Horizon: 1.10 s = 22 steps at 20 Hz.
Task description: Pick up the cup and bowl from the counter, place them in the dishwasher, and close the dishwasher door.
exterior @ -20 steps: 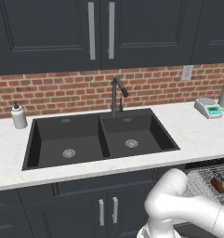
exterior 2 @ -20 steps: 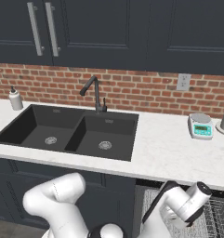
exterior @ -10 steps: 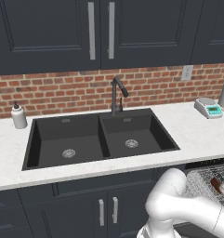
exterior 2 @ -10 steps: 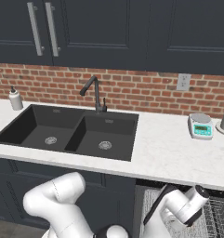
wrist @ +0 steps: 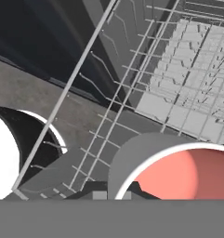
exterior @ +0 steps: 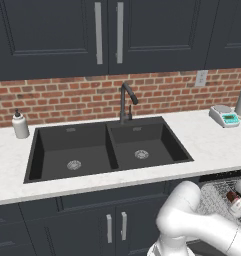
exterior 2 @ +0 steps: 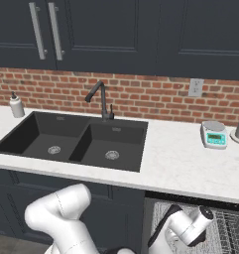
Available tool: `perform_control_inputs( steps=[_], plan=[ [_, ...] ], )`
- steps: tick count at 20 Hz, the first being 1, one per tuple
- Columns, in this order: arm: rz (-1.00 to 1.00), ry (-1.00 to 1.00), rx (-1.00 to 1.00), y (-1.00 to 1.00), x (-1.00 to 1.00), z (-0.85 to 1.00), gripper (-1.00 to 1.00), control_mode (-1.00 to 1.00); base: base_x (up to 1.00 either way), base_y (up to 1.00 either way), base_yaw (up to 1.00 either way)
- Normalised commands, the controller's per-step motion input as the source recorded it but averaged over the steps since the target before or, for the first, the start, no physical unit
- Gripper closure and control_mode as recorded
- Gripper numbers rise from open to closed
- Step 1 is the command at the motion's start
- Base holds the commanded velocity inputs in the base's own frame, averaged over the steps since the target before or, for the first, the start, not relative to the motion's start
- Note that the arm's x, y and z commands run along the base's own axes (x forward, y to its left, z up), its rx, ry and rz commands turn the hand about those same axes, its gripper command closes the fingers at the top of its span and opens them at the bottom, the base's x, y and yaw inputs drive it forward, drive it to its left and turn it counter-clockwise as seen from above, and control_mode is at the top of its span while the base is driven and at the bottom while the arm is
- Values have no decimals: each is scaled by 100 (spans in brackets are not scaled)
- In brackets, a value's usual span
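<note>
Cup (wrist: pixel 178 174) is held tilted above the dishwasher's wire rack (wrist: pixel 187 88), pink-lined mouth facing the hand camera, bowl (wrist: pixel 20 153) beside it, gripper fingers on either side of the cup's wall, holding it.

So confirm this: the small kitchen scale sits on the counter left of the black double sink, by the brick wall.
Not quite. The kitchen scale sits on the counter to the right of the black double sink, by the brick wall; the right base view shows it. On the left stands a soap dispenser.
</note>
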Motion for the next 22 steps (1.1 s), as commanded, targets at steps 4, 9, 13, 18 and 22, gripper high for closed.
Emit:
perform_control_inputs(
  steps=[4, 9, 13, 18, 22],
  plan=[
    [0, -7, 0, 32, 23, -38, 100, -100, 0, 0, 0],
    [0, -8, 0, 26, 25, -26, 100, -100, 0, 0, 0],
    [-4, -6, 0, 4, 36, -12, 100, -100, 0, 0, 0],
    [-11, -4, 5, -9, 17, -9, 100, -100, 0, 0, 0],
    [-6, 0, 3, -17, 13, -14, 100, -100, 0, 0, 0]
  ],
)
